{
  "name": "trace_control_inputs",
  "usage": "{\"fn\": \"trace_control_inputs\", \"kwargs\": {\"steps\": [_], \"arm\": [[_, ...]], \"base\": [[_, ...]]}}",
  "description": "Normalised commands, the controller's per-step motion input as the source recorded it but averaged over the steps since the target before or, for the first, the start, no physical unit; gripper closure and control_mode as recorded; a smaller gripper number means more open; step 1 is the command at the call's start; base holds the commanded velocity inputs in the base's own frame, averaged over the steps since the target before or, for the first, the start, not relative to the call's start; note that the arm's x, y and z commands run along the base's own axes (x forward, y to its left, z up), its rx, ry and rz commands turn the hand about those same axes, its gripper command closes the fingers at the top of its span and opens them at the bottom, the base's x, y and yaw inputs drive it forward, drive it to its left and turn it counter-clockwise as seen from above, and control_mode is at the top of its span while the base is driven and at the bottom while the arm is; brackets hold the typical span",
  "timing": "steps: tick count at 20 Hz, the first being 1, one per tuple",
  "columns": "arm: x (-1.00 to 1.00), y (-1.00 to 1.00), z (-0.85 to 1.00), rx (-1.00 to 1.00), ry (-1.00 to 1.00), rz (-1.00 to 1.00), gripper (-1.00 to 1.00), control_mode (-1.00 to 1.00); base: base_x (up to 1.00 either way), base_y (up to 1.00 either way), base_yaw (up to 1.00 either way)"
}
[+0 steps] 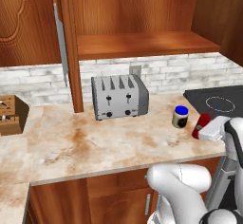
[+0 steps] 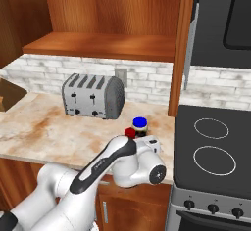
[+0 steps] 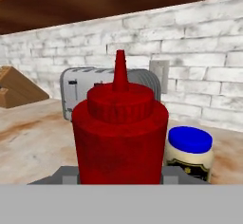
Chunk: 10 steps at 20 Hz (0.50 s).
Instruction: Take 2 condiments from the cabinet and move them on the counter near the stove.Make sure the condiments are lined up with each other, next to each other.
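My gripper (image 1: 209, 132) is shut on the slim red squeeze bottle (image 1: 201, 125), which stands upright, low over the counter (image 1: 95, 142) near its front edge. In the hand view the red bottle (image 3: 121, 133) sits right between my fingers, its pointed cap up. The cream jar with the blue lid (image 1: 180, 116) stands on the counter just beside the bottle; the hand view shows this jar (image 3: 189, 152) close behind it to the right. The black stove (image 1: 218, 102) lies directly right of both. The cabinet shelf (image 1: 142, 45) above is bare. Whether the bottle touches the counter I cannot tell.
A silver four-slot toaster (image 1: 118, 96) stands against the brick wall, left of the jar. A wooden knife block (image 1: 9, 116) sits at the far left. The open cabinet door (image 2: 184, 49) hangs above the counter's end by the stove (image 2: 211, 147).
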Motion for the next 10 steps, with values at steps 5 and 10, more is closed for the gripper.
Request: {"fn": "trace_control_inputs", "kwargs": {"steps": [5, 10], "arm": [[0.23, 0.0, -0.18, 0.0, 0.0, 0.0, 1.0, -1.0], [0.29, 0.0, -0.21, 0.0, 0.0, 0.0, 1.0, -1.0]], "base": [[0.0, 0.0, 0.0], [0.0, 0.0, 0.0]]}}
